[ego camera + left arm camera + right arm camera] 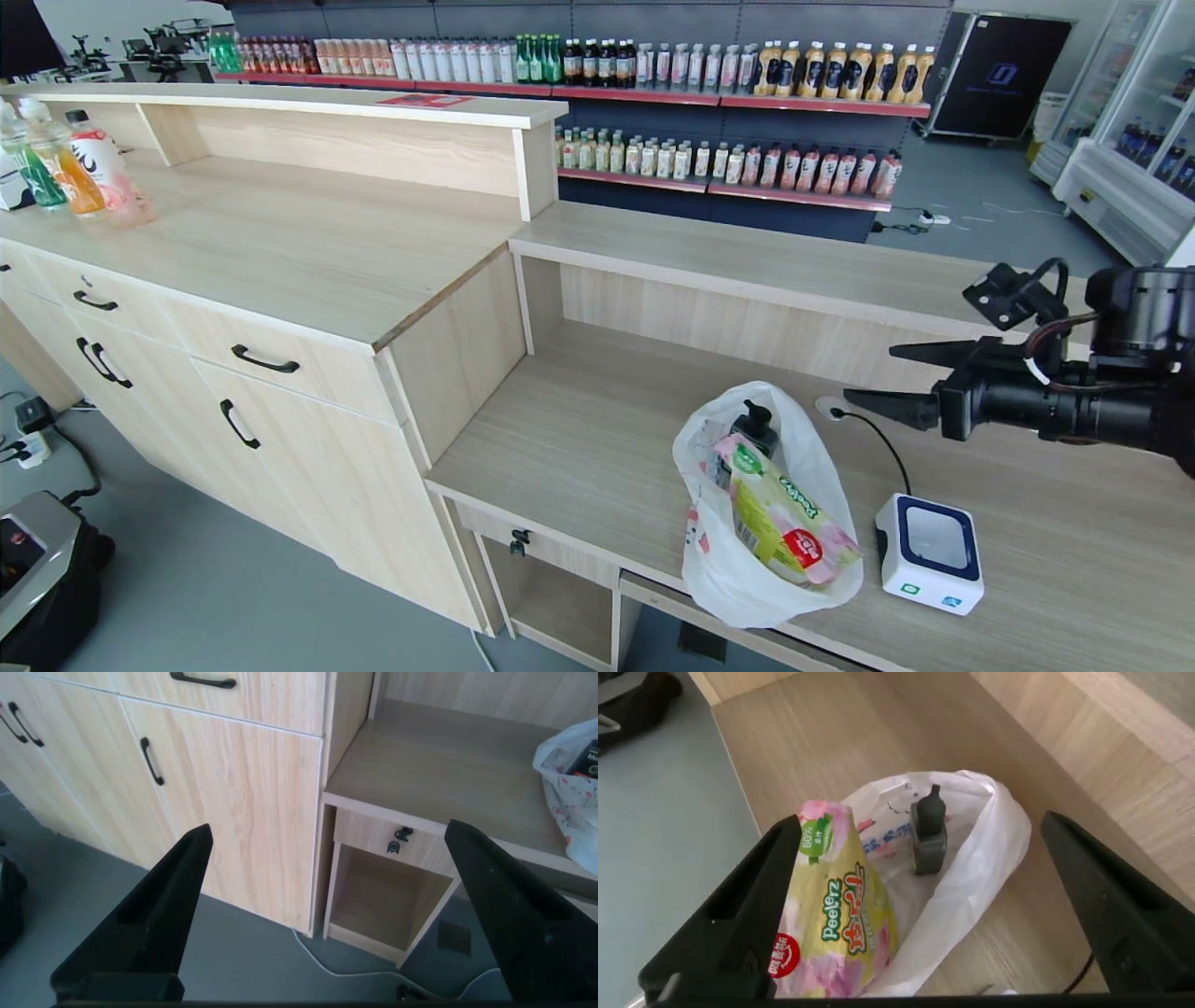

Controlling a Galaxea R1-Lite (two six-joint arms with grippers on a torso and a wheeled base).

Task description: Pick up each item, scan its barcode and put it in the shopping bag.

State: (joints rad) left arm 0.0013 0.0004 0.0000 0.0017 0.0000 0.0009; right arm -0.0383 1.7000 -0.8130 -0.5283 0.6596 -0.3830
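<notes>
Bottle shelving (728, 105) behind; desk (579, 439) carries scanner (929, 555) just beside shopping bag (738, 588). Bag white, crumpled, mouth open, near desk's front edge; holds pastel snack packet (780, 523), dark pump bottle (754, 425). Right jaws spread, empty, above desk; left jaws spread over floor (252, 952).

A white plastic shopping bag (738, 583) sits slumped and open near the front edge of the lower counter (597, 439). A green, yellow and pink snack packet (780, 523) leans out of its mouth, with a dark pump bottle (754, 427) upright behind it. Just beside the bag, on its right, stands a white barcode scanner (929, 555) with a dark-framed window facing up.
</notes>
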